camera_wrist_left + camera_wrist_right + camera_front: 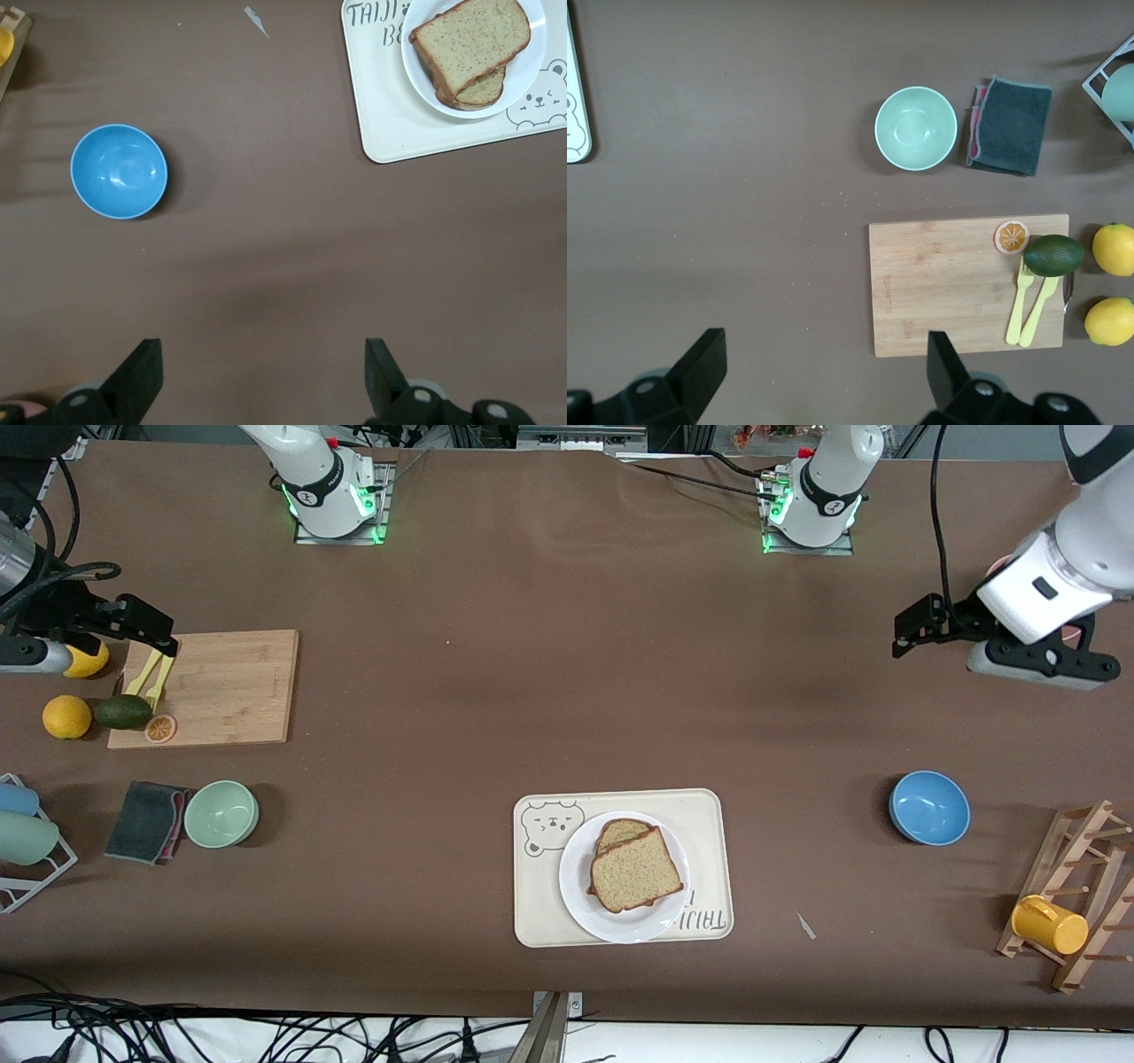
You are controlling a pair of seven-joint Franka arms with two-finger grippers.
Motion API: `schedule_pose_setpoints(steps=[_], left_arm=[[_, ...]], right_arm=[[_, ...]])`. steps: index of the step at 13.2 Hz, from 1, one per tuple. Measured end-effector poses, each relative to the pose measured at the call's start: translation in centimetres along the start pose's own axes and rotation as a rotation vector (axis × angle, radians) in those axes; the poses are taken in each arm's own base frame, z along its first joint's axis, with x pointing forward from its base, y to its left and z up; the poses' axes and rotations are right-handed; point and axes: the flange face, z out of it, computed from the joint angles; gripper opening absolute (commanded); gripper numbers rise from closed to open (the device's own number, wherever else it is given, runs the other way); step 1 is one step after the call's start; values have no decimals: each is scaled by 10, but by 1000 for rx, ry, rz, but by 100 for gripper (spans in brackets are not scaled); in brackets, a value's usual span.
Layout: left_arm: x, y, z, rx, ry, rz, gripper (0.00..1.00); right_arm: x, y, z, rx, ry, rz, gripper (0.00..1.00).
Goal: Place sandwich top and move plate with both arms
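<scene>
- Sandwich top (pixel 638 871) lies on the lower slice, on the plate (pixel 582 899), which sits on the bear tray (pixel 539 912); placement appears done.
- Plate move with both arms appears outstanding.
- Left gripper (pixel 259 372) and right gripper (pixel 822 367) hover over bare desk (pixel 549 673), fingers open, empty.
- Filling under the top slice is hidden.

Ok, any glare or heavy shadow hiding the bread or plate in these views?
Front view: the plate and top slice are evenly lit, with no glare; soft shadow bands cross the table farther up. Left wrist view: the blue bowl shows a mild sheen and the bread stays clear. Right wrist view: neither appears.
</scene>
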Motion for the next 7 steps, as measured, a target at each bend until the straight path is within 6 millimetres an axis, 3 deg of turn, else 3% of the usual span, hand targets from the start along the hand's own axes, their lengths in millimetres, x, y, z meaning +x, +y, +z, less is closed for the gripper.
schedule_pose_setpoints(steps=[7], left_arm=[[-4,3,5,87,-5,16,100]], right_arm=[[0,0,1,0,-2,17,100]])
